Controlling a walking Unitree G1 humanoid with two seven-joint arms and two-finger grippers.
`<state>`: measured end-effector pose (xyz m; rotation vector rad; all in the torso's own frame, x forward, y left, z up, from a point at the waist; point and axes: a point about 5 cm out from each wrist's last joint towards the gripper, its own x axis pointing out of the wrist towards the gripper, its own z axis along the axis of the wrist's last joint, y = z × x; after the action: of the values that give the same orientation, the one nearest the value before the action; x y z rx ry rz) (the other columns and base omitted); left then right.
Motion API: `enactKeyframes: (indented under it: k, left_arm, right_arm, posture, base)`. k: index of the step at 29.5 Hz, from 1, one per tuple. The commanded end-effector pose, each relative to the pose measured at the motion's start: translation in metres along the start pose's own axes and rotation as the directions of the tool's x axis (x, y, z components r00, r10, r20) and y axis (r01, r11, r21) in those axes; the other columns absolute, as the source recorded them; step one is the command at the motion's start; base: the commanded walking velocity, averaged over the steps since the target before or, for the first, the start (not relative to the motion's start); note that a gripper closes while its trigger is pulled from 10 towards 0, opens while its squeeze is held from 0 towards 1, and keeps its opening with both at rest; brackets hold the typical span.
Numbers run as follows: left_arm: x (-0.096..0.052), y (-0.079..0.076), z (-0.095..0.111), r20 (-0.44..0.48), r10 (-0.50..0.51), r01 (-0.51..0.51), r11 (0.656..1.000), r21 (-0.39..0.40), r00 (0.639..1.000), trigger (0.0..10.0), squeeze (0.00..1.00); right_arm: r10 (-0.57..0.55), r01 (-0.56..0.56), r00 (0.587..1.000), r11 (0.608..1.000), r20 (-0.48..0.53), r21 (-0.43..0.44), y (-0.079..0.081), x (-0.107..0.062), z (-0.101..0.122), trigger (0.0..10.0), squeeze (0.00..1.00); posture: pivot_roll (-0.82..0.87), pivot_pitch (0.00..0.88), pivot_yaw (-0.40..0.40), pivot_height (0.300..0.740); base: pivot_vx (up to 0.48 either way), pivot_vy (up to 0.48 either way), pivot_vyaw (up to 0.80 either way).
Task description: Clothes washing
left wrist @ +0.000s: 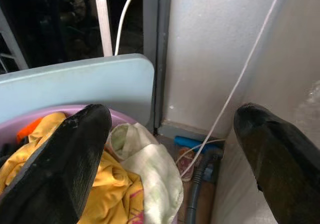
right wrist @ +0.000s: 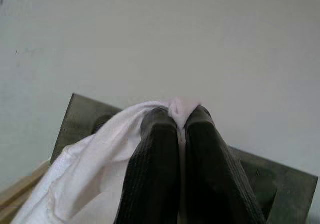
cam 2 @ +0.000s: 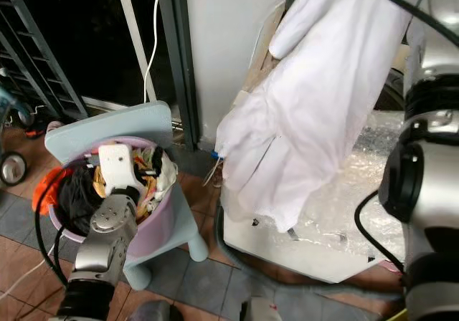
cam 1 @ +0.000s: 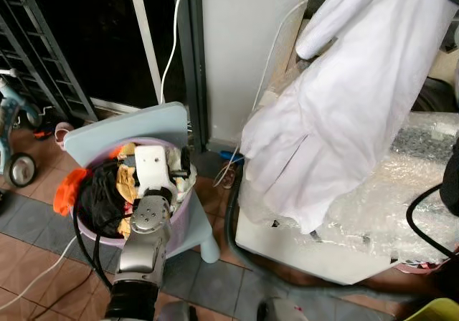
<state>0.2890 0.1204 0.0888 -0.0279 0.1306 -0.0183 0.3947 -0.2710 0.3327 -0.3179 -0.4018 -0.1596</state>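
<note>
The right gripper [right wrist: 181, 121], its 2 fingers clamped on a white shirt [cam 1: 344, 99], holds the garment high above a washing machine [cam 1: 315, 253] wrapped in bubble plastic. The left gripper [left wrist: 175, 149], fingers spread apart, hovers over a lilac basket [cam 2: 161, 217] of clothes on a pale blue chair [cam 1: 143, 120]. By the look of it, 1 item is out; most remain.
</note>
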Motion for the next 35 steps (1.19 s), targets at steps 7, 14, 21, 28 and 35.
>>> enactKeyframes:
  k: [7,14,21,28,35]
  left_arm:
    - [0.004,0.003,0.003,0.0,0.001,-0.001,1.0,0.016,1.0,10.0,0.0]
    - [0.002,0.003,0.001,-0.006,-0.001,0.001,1.0,0.019,1.0,10.0,0.0]
    - [-0.001,0.003,-0.001,-0.013,-0.002,0.002,1.0,0.021,1.0,10.0,0.0]
    - [-0.002,0.0,-0.001,-0.024,-0.045,0.046,0.999,0.016,0.999,10.0,0.0]
    - [-0.003,0.0,-0.001,-0.025,-0.048,0.048,0.999,0.02,0.999,10.0,0.0]
  right_arm:
    - [0.173,-0.148,0.952,0.982,-0.252,0.116,0.051,-0.039,-0.077,10.0,1.0]
    - [0.238,-0.194,0.955,0.953,-0.175,0.234,0.065,-0.052,-0.079,10.0,1.0]
    - [0.408,-0.385,0.913,0.87,-0.01,0.307,0.073,-0.068,-0.062,10.0,1.0]
    - [0.755,-0.745,0.646,0.656,-0.113,0.124,0.086,-0.119,-0.083,10.0,1.0]
    - [0.717,-0.76,0.598,0.65,-0.359,0.031,0.078,-0.135,-0.118,10.0,1.0]
  posture:
    - [-0.06,0.0,0.014,0.74]
    - [-0.06,0.0,0.013,0.74]
    - [-0.07,0.0,0.02,0.74]
    - [-0.07,0.0,0.033,0.74]
    - [-0.06,0.0,0.031,0.74]
  base:
    - [0.0,0.0,0.0]
    - [0.0,0.0,0.0]
    - [0.0,0.0,0.0]
    - [0.0,0.0,0.0]
    - [0.0,0.0,0.0]
